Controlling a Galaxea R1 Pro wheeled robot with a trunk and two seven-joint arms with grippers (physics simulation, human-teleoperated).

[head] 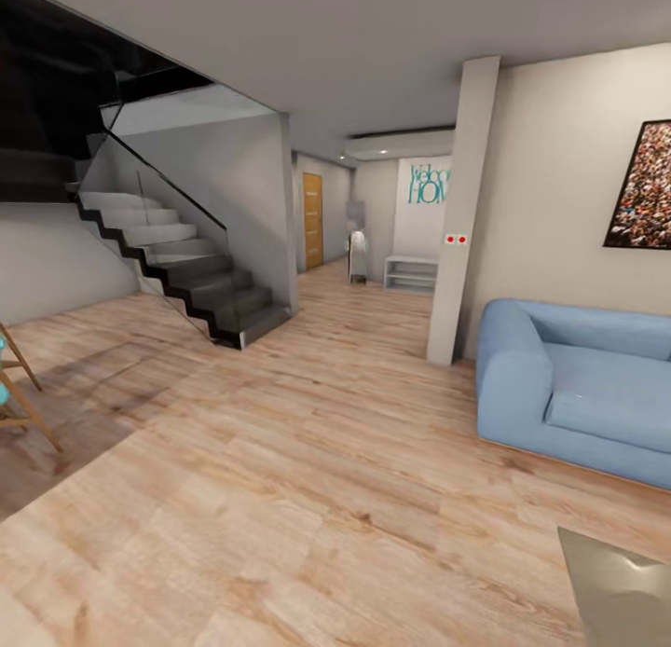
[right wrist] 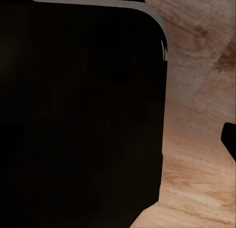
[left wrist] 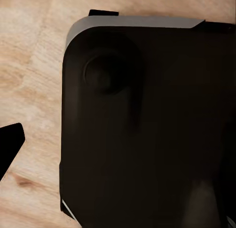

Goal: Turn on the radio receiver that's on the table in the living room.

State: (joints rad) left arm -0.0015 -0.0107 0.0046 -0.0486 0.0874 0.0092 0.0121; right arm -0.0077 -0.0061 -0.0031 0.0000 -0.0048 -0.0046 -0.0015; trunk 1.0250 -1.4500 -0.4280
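1. Radio: can't spot it from here. My guess is it sits on the table (head: 620, 586), of which a glossy grey corner pokes in at the head view's lower right.
2. Table corner is near the blue sofa (head: 578, 386), with plank floor (head: 308, 461) between them. Sofa backs onto the wall with the framed picture (head: 643, 185), so this reads as the living room.
3. Farther out: a white pillar (head: 461, 218) just beside the sofa's end, stairs (head: 177, 265) with a glass rail at left, a hallway with a wood door (head: 312, 220) at the back, wooden legs (head: 20, 386) at the left edge.
4. Both wrist cams look down on the robot's dark base (left wrist: 147, 129) over the floor. Arms look tucked, probably for driving.
5. Jaws: can't tell, either side. There's a dark tip at each wrist frame's edge, nothing more.
6. Judgement: still in transit. The base likely needs to turn right to bring the table top into view.
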